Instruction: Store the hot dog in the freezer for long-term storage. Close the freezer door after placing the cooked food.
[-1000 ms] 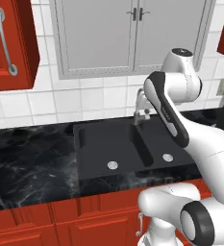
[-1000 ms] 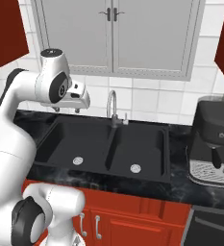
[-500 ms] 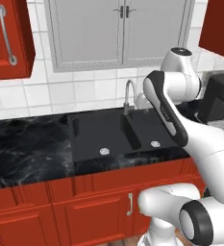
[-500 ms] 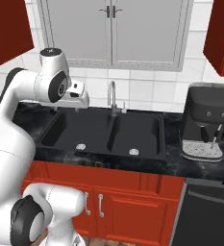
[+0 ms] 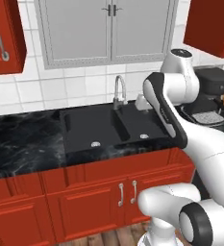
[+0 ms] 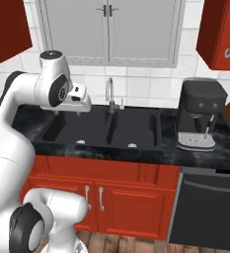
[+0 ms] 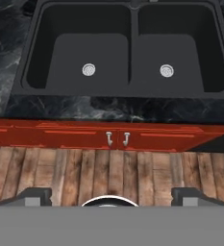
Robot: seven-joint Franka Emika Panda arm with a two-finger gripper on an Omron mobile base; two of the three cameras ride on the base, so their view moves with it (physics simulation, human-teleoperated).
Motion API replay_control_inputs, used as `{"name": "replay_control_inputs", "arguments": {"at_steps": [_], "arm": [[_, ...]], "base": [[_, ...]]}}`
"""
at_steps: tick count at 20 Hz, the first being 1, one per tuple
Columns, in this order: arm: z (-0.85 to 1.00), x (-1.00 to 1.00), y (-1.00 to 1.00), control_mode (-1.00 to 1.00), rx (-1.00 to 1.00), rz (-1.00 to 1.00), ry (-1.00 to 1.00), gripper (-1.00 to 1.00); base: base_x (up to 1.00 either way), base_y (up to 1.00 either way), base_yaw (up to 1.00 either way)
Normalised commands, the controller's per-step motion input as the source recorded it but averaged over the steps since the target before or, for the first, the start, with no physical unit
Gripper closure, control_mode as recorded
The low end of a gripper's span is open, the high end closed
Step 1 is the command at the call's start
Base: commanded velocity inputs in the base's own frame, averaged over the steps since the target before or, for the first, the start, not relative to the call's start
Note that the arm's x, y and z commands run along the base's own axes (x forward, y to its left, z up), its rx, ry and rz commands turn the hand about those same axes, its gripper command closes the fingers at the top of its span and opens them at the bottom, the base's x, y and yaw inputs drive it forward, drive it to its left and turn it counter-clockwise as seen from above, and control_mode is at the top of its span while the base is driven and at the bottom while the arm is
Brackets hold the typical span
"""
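Observation:
The hot dog, the freezer and the freezer door are out of view. My gripper (image 6: 67, 112) hangs above the floor in front of a black double sink (image 6: 106, 128), pointing down. In the hand view the gripper (image 7: 112, 196) is open: its dark fingertips (image 7: 35, 195) stand far apart at the bottom edge with nothing between them. That view looks down on the sink (image 7: 128, 53) and the wooden floor (image 7: 108, 170). In the left base view my white hand (image 5: 142, 102) peeks out from behind the arm, beside the faucet (image 5: 118, 92).
A black marble counter (image 5: 22, 144) runs over red base cabinets (image 5: 94, 197). A black coffee machine (image 6: 200, 116) stands right of the sink, above a dark dishwasher front (image 6: 210, 207). Red wall cabinets (image 6: 220, 29) and a grey double-door cabinet (image 6: 109, 29) hang above.
The whole scene has shrunk and moved up in both base views, so the base has mainly backed away from the counter, with some shift to the right. The coffee machine has come further into view. The arm keeps its pose.

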Motion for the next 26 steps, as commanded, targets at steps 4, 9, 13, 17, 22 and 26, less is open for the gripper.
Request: {"name": "replay_control_inputs", "arguments": {"at_steps": [4,9,13,17,22,26], "arm": [[0.00,0.00,0.00,1.00,0.00,0.00,0.00,-1.00],[0.00,0.00,0.00,1.00,0.00,0.00,0.00,-1.00],[0.00,0.00,0.00,1.00,0.00,0.00,0.00,-1.00],[0.00,0.00,0.00,1.00,0.00,0.00,0.00,-1.00],[0.00,0.00,0.00,1.00,0.00,0.00,0.00,-1.00],[0.00,0.00,0.00,1.00,0.00,0.00,0.00,-1.00]], "base": [[-0.13,-0.77,-0.01],[-0.04,-0.91,-0.01],[-0.08,-0.74,-0.06],[-0.26,-0.46,-0.21],[-0.20,-0.33,-0.30],[-0.20,-0.31,-0.33]]}}
